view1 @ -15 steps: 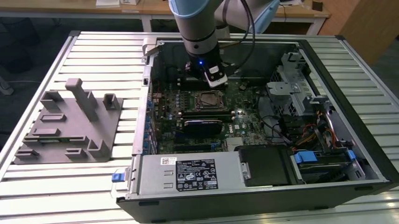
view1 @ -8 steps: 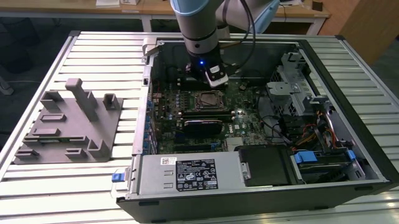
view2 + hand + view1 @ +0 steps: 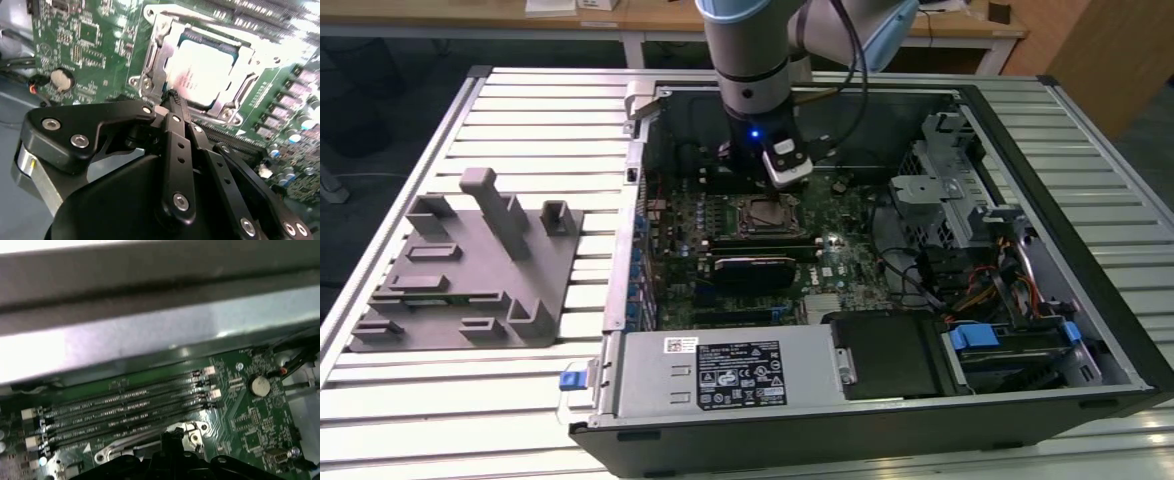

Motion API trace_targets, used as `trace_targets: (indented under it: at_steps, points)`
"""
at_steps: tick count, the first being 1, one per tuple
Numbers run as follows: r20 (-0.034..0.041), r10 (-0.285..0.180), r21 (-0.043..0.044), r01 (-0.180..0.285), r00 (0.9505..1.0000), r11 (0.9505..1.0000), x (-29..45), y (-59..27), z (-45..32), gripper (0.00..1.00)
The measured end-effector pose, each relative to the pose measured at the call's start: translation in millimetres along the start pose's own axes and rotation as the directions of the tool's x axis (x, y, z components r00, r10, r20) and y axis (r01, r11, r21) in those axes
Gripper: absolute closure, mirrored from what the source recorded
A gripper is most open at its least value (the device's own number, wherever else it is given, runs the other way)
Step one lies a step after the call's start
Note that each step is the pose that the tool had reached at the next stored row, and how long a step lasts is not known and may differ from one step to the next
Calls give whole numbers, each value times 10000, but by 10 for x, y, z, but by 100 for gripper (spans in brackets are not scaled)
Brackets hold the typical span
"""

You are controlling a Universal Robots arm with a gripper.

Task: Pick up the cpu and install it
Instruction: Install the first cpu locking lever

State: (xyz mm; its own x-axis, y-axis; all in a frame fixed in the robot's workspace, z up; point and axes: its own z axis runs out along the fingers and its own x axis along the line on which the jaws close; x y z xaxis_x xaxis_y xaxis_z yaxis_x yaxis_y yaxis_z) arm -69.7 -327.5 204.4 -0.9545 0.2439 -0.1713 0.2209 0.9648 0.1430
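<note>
The cpu, a flat square chip with a pale silver top, lies in the metal-framed socket on the green motherboard. In the exterior view the cpu sits near the middle of the open computer case. My gripper is shut with nothing in it, its black tips just beside the socket frame's edge. Whether they touch the frame, I cannot tell. From outside, the gripper hangs down at a slight tilt just behind the socket. In the first wrist view the gripper tip pokes up beside the socket's corner screws.
A grey plastic block with upright posts stands on the slatted table at the exterior view's left. Memory slots and a coin battery flank the socket. A black module, the power supply and drive cages crowd the case.
</note>
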Motion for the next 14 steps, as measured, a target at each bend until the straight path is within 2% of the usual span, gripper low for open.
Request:
trace_targets:
  at_steps: [6, 11, 12, 13, 14]
  points:
    - [-99, -106, 699, 113, 9999, 9975, -25, 6, 7, 89]
    - [-188, -190, 1285, 213, 9996, 9915, -46, 10, 13, 89]
    - [-209, -202, 1375, 229, 9996, 9902, -49, 11, 15, 89]
    - [-233, -206, 1421, 237, 9995, 9896, -54, 12, 17, 89]
    - [-238, -205, 1425, 237, 9995, 9895, -54, 12, 16, 89]
